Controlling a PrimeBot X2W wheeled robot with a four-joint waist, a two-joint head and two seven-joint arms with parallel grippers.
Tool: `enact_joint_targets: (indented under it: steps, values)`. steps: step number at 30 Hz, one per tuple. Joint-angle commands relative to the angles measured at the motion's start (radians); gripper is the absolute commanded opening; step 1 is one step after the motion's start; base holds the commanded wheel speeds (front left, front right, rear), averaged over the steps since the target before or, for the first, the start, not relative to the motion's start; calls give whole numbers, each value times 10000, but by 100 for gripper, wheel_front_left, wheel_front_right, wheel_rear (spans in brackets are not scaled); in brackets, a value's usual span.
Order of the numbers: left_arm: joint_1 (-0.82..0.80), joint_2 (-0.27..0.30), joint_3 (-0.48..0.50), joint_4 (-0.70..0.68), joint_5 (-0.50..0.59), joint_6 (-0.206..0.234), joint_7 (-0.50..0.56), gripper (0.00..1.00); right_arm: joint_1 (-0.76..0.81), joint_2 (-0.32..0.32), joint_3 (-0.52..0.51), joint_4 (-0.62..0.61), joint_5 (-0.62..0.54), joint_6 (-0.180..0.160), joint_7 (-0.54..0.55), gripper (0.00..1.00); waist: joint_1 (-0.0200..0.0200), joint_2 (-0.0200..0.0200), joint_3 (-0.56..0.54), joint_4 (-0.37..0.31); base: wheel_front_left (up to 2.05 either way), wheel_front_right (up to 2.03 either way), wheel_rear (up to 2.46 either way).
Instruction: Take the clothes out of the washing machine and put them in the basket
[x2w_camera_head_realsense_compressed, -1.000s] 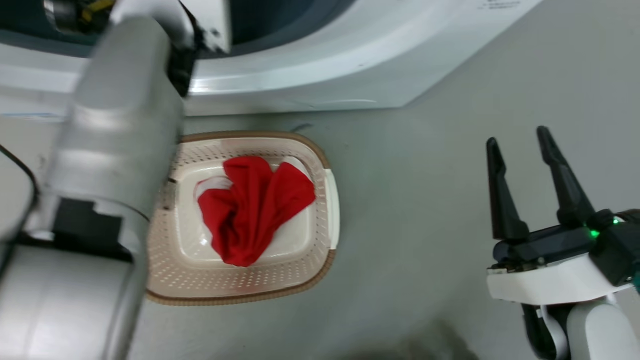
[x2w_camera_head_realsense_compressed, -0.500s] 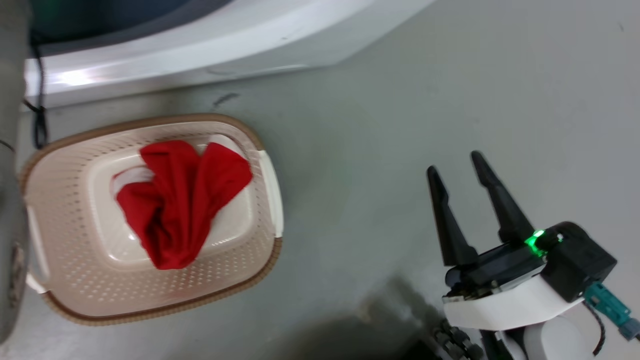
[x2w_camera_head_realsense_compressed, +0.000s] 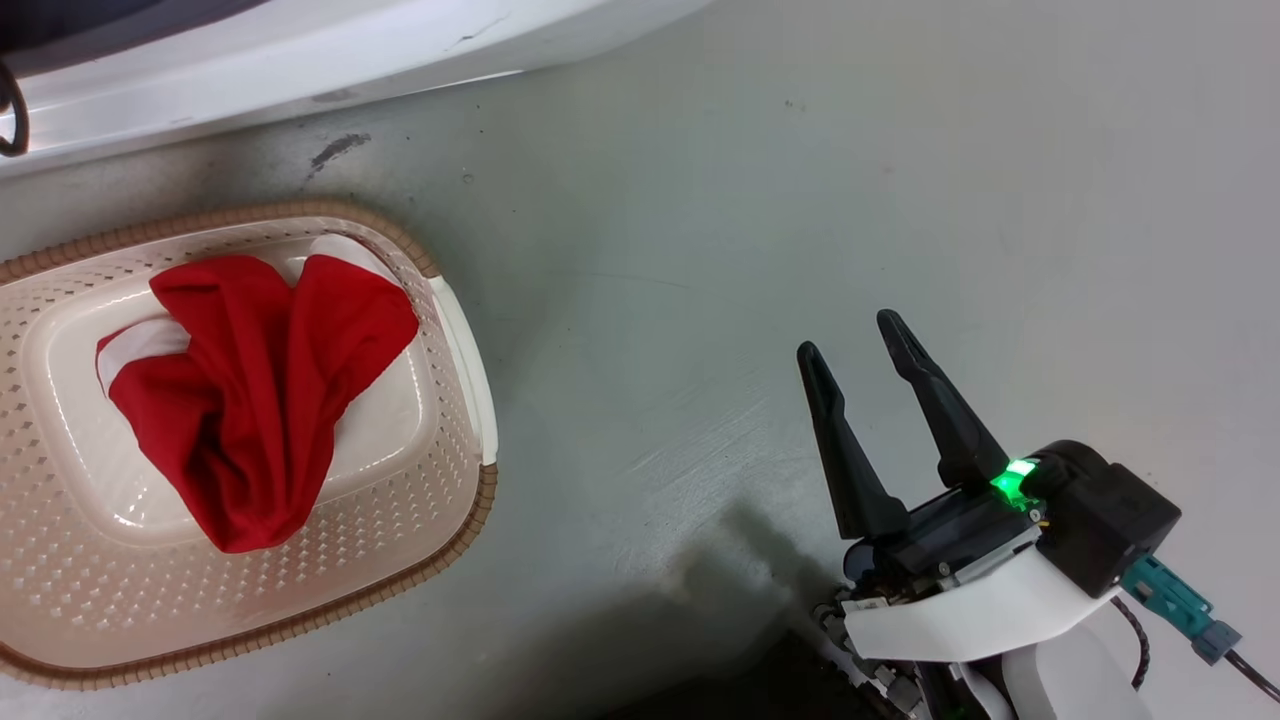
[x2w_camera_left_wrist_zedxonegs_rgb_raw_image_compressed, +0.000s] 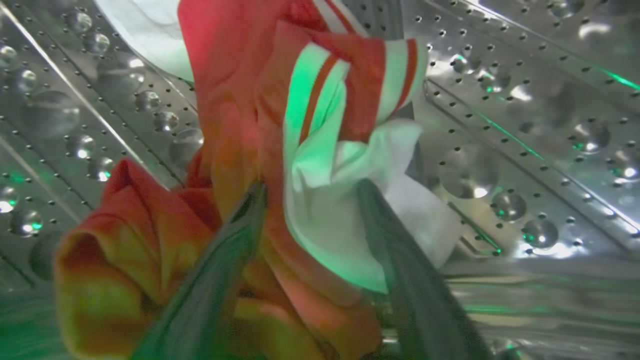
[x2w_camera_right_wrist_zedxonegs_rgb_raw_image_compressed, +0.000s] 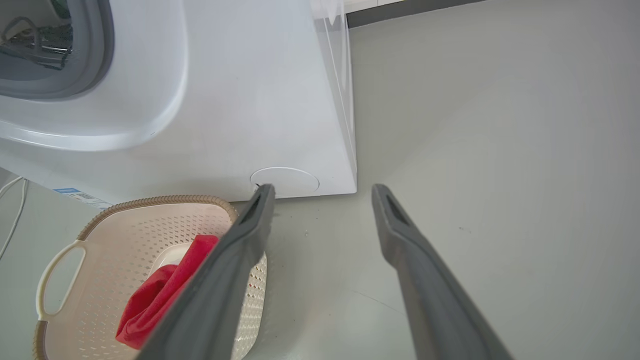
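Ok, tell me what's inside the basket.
One crumpled red garment, white at one edge, lies on the basket floor. The floor beneath it is covered, so anything under it cannot be seen.

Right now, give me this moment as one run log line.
left hand open, astride clothes in washing machine drum | right hand open, empty, over floor | basket holds red garment

Basket before washer
Clothes in basket at nine o'clock, washer at eleven, right gripper at four; more clothes in drum.
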Motion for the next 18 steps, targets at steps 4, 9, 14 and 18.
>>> enact_joint_targets:
  steps: [4,9,14,18]
  values:
    - [583,-165,-94,-93,-63,254,-473,0,-301,22,21,144,80,-7,-94,100,1,0,-107,71,0,0,0]
    - [815,-174,-88,-667,-111,430,-1587,0,-418,22,-117,256,-21,-5,-112,100,1,0,-426,338,0,0,0]
    - [1567,-368,135,-1149,-422,620,-3205,0,-514,16,-466,427,-220,-7,-121,100,1,0,-1043,765,0,0,0]
    - [2172,-538,195,-1335,-569,623,-4282,0,-491,16,-669,556,-361,-7,-116,100,1,0,-1595,1024,0,0,0]
